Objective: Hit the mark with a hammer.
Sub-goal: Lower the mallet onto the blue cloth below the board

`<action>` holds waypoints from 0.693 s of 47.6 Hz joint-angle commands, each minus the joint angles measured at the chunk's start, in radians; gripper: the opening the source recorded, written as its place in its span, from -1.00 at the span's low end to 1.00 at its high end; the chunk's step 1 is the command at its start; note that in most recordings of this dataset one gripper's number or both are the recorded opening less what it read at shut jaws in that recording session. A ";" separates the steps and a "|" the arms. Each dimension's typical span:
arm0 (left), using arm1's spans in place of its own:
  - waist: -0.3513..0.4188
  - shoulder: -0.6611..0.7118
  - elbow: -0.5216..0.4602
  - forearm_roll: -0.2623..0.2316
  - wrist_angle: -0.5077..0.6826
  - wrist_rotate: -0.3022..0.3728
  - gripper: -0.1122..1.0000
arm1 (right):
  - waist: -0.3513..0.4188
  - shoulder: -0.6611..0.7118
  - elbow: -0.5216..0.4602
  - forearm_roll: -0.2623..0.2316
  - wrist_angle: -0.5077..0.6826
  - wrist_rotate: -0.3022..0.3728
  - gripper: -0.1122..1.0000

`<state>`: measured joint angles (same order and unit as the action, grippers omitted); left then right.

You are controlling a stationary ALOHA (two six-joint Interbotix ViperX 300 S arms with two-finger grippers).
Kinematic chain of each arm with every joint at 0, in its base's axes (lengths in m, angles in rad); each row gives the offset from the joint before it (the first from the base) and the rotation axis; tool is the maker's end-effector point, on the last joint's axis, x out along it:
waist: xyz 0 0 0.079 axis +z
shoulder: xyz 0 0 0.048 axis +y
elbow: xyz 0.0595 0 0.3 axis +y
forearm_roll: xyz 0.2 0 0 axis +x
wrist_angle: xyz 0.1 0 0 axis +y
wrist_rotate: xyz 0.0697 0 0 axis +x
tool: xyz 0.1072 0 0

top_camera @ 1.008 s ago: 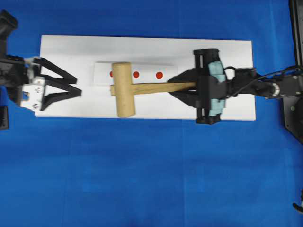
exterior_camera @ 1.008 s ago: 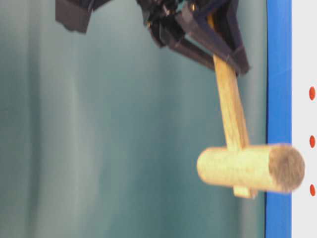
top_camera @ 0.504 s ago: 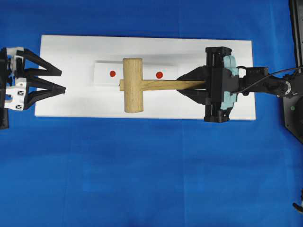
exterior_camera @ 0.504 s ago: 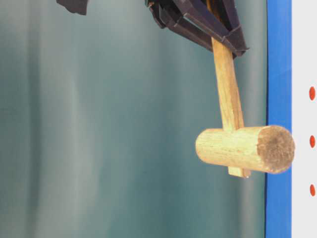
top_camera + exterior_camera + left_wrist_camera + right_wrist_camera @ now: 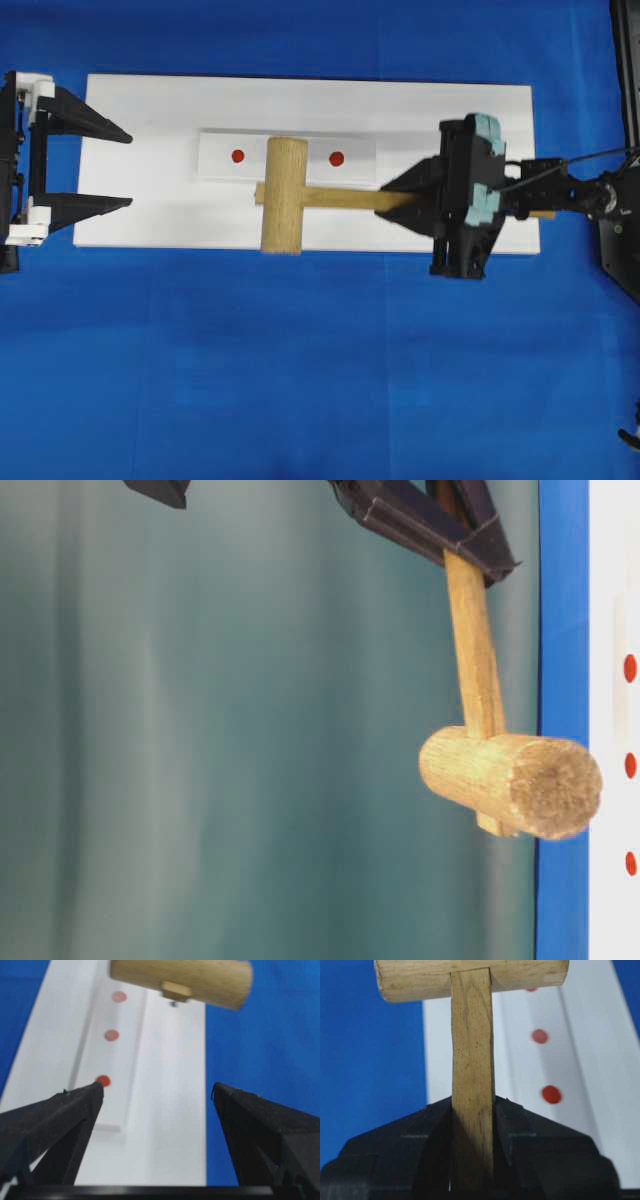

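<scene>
1. Two pincers are mine here: my right gripper (image 5: 405,198) is clamped on the handle of the hammer (image 5: 284,195), and my left gripper (image 5: 125,170) stands wide and empty at the left end of the white board (image 5: 150,100)

2. The hammer hangs in the air above the board, its head across the paper strip (image 5: 355,158) and covering the middle one of three red marks; the left mark (image 5: 238,156) and the right mark (image 5: 337,158) show on either side

3. Risk one: I grip a slim, flat handle partway along, so a hard strike could let it pivot or slide between my jaws and the head would land off the dot

4. Risk two: the head looks tilted, not square to the board, so an edge may hit first and glance aside, or drag the paper strip

5. Risk three: nothing appears to pin the strip down, and my left gripper is well apart from it, so it could shift

6. The table-level view shows the gap between head and board, which the overhead view cannot

7. The overhead view shows which mark the head hides

8. My right wrist view shows the handle seated straight between my jaws; my left wrist view shows the handle's stub through the head and all three dots
</scene>
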<state>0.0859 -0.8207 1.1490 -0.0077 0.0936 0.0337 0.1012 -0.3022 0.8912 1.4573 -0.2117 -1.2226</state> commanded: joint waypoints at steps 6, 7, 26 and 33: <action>0.017 -0.015 -0.003 -0.002 -0.009 0.005 0.78 | 0.114 0.005 -0.040 0.060 -0.037 0.002 -0.66; 0.017 -0.015 -0.002 -0.003 -0.009 0.005 0.78 | 0.129 0.009 -0.041 0.067 -0.048 0.002 -0.66; 0.017 -0.023 0.005 -0.003 -0.011 0.005 0.77 | 0.393 0.186 -0.175 0.256 -0.275 0.002 -0.66; 0.017 -0.023 0.005 -0.003 -0.011 0.005 0.77 | 0.396 0.247 -0.227 0.256 -0.275 0.000 -0.66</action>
<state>0.0997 -0.8452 1.1643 -0.0092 0.0920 0.0368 0.5001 -0.0614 0.7148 1.7165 -0.4771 -1.2226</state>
